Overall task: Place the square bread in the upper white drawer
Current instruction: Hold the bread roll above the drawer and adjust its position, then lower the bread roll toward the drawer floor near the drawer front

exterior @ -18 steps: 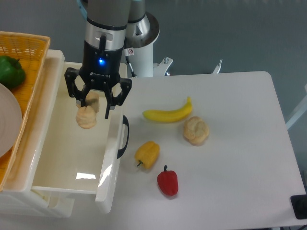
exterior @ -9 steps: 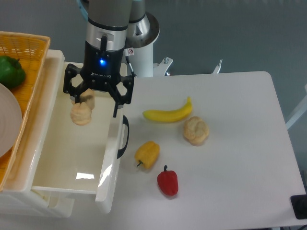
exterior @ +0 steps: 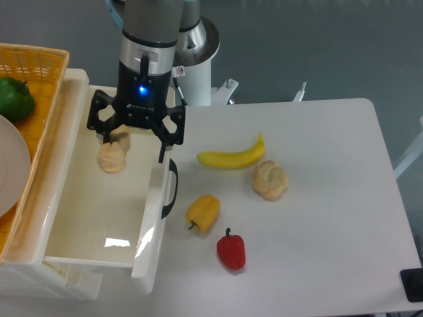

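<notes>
The square bread (exterior: 111, 158), pale tan with a toasted crust, hangs over the upper white drawer (exterior: 86, 218) near its back wall. A second tan patch just above it looks like its far end or a reflection; I cannot tell which. My gripper (exterior: 131, 146) hangs over the back of the drawer, open, fingers spread wide. The bread hangs below and beside the left finger, still clinging to it. The drawer is pulled out, and its dark handle (exterior: 171, 188) faces the table.
On the table right of the drawer lie a banana (exterior: 231, 158), a round bun (exterior: 269, 179), a yellow pepper (exterior: 203, 212) and a red pepper (exterior: 231, 251). An orange basket (exterior: 39, 69) with a green pepper (exterior: 14, 98) and a white plate (exterior: 10, 165) stands at the left.
The fingers have spread apart but the bread still clings to the left one. The bread shifted slightly left and still hangs over the drawer. The gripper has stayed at about the same height.
</notes>
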You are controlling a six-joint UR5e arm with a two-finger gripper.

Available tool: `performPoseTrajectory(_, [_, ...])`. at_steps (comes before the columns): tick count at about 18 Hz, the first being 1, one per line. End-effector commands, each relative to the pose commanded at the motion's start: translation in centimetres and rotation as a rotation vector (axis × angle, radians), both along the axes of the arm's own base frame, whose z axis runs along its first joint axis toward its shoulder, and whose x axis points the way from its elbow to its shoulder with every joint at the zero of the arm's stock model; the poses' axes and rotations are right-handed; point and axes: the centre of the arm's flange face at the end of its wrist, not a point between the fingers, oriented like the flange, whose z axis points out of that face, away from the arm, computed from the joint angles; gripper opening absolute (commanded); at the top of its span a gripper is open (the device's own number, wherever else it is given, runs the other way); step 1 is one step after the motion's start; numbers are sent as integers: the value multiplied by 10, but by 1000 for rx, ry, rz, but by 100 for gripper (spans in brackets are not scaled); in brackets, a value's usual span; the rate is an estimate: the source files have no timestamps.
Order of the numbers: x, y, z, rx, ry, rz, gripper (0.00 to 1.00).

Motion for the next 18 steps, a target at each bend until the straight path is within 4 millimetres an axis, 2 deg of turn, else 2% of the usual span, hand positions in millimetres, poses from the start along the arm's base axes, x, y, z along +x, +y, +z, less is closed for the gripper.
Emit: performPoseTrajectory(18, [-14,12,-28,-33,-27,-3,100])
